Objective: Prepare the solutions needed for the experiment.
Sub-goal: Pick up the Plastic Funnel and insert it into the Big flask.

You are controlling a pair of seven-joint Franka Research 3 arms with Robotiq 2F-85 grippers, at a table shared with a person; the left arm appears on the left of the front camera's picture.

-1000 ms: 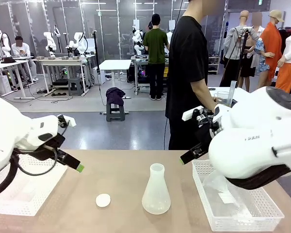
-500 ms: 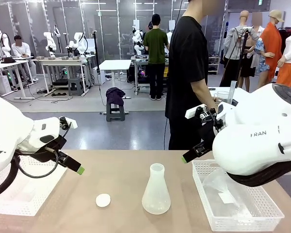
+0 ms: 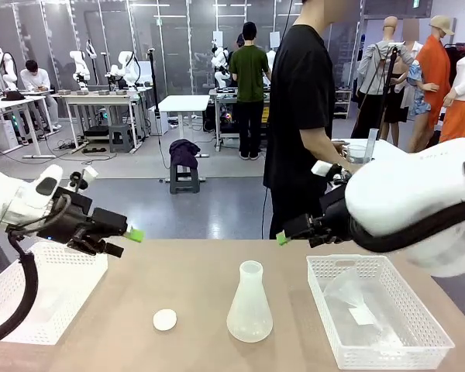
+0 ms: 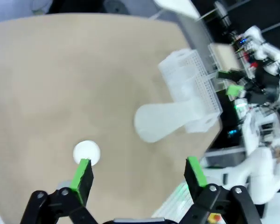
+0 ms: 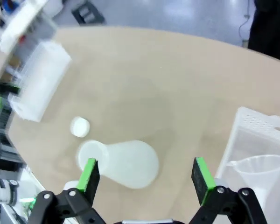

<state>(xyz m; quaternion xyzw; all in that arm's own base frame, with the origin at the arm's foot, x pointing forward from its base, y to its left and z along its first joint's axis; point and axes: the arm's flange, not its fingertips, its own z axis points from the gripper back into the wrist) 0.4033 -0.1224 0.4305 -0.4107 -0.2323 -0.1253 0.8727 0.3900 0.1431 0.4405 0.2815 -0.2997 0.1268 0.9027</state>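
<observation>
Two hands, both with jaws wide apart and holding nothing. The left hand [image 3: 126, 241] hangs above the left part of the desk [image 3: 186, 279]. The right hand [image 3: 288, 232] hangs above the far right part, near the white basket [image 3: 387, 355].

- One frosted conical flask [image 3: 249, 306]: upright at mid-desk, mouth uncovered.
- One white round cap [image 3: 164, 319]: flat on the desk, near the flask on the left hand's side.
- One clear funnel [image 5: 260, 169]: lying in the white basket.
- One second white basket [image 3: 31, 325]: at the left edge.
- Solutions: whether any liquid sits in the flask cannot be told through its frosted wall.

Step in hand, as judged: approach to the glassware before any pouring.

Advice:
- Lift the funnel by its rim without dragging the basket.
- Grip the flask squarely at the narrow neck and keep it upright.
- Steer clear of the cap.

Lettering: none legible on flask, baskets, cap or arms.
</observation>
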